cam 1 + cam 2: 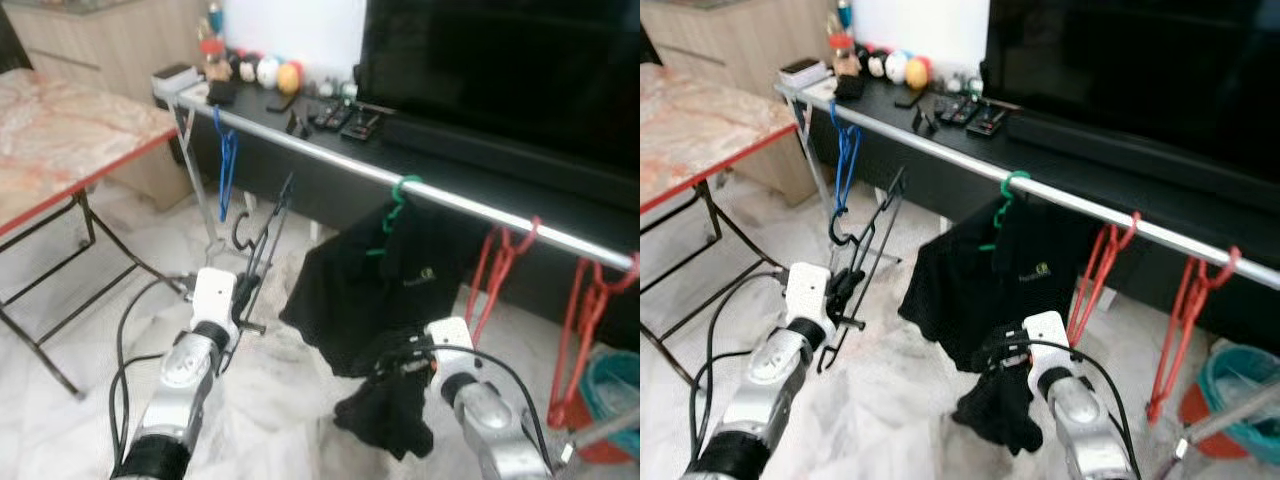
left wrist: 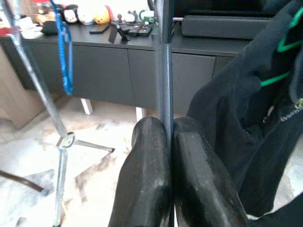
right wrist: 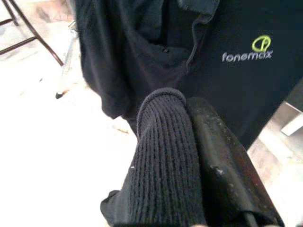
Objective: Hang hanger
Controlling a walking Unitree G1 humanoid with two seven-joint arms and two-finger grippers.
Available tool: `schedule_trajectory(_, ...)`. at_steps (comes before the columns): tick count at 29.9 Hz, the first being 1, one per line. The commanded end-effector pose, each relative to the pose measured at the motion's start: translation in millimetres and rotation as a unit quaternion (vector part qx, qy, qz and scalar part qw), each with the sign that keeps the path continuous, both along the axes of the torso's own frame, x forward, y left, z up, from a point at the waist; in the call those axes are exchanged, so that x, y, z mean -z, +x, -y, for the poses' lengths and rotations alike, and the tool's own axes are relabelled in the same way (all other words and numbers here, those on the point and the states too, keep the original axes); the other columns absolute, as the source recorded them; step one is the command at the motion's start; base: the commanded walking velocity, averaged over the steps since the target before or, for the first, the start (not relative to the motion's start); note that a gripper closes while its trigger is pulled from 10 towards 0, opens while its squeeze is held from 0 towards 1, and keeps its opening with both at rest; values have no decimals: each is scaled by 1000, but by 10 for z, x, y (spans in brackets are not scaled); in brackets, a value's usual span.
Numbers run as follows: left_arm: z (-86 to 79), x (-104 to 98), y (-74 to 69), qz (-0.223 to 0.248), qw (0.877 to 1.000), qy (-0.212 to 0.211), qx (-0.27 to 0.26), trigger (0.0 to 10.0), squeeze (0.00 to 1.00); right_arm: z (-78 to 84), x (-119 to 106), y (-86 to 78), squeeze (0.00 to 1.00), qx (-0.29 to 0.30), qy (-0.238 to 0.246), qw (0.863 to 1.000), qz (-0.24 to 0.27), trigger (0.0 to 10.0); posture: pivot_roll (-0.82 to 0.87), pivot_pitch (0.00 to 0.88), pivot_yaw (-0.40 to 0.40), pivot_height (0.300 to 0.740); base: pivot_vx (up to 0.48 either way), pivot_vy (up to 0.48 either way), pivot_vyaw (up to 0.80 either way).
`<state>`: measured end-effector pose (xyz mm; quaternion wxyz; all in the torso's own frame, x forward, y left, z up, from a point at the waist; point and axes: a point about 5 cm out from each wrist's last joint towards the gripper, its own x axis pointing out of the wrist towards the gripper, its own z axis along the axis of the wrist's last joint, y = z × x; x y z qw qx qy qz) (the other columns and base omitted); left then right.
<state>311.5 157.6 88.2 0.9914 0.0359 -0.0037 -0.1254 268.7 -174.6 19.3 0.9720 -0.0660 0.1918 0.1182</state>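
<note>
A silver clothes rail (image 1: 460, 200) runs across in front of the TV console. On it hang a blue hanger (image 1: 227, 160), a green hanger (image 1: 400, 195) carrying a black shirt (image 1: 370, 290), and red hangers (image 1: 495, 270). My left gripper (image 1: 250, 290) is shut on the bar of a black hanger (image 1: 268, 228), held upright below the rail between the blue and green hangers; its fingers (image 2: 147, 179) pinch the bar (image 2: 164, 71). My right gripper (image 1: 395, 358) is low, shut on a ribbed black cuff (image 3: 163, 156) of dark cloth (image 1: 385, 415) drooping under the shirt.
A folding table (image 1: 60, 140) with a marble top and red edge stands at the left. The black console (image 1: 300, 170) with small items and a big TV (image 1: 500, 60) sit behind the rail. A teal basket (image 1: 615, 385) is at the right. The rack's leg (image 2: 64, 142) stands on the floor.
</note>
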Motion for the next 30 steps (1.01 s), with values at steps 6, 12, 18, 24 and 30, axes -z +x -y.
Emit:
schedule_trajectory(6, 33, -1, -1, -3, 1000, -7, 3, 10000, 0, 22, -40, 15, 0, 0, -2, 1000, 11, 10000, 2, 0, 1, 740, -315, 0, 0)
schedule_trajectory(12, 22, 18, -16, -6, 1000, -6, -1, 10000, 0, 29, -48, 18, 0, -2, -4, 1000, 12, 10000, 4, 0, -7, 740, -308, 0, 0)
schedule_trajectory(18, 8, 47, -30, -11, 1000, -7, -8, 10000, 0, 48, -86, 40, 0, 2, -3, 1000, 23, 10000, 4, 0, -9, 740, -154, 0, 0)
schedule_trajectory(24, -3, 63, -31, -18, 1000, -15, -14, 10000, 0, 67, -118, 62, 0, 16, -3, 999, 33, 10000, 4, 0, -10, 740, 0, 0, 0)
schedule_trajectory(30, 3, 72, -32, -21, 1000, -13, -13, 10000, 0, 123, -112, 93, 0, 42, -6, 999, 26, 10000, 5, 0, -11, 740, 0, 401, -331)
